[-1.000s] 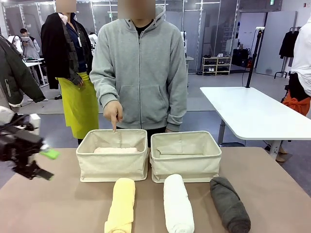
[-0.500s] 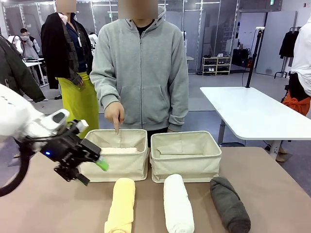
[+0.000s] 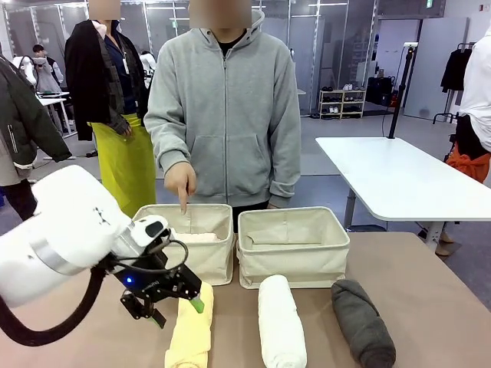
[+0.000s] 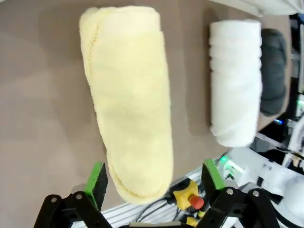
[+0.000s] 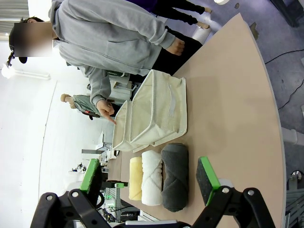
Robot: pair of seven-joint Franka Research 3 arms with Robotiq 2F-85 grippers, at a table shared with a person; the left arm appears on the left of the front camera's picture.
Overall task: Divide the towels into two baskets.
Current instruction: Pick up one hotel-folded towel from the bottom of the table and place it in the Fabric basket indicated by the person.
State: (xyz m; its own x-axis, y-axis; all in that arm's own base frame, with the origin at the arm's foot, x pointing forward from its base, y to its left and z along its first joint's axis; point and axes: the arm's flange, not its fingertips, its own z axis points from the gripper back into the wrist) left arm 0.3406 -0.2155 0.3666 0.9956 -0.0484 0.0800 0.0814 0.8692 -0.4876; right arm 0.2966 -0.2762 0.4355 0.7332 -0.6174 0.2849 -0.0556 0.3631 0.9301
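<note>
Left tool has been swung in from the left, now held wide open over one end of the rolled yellow terry towel, laid on the desk before the left cream canvas basket; grasp judged next.

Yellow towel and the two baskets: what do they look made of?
Yellow towel: looks like soft terry cloth, matte, with a fuzzy nap and rolled layers at its end. Left basket and right basket: probably cream canvas, matte, with soft folded rims and slightly slack walls.
</note>
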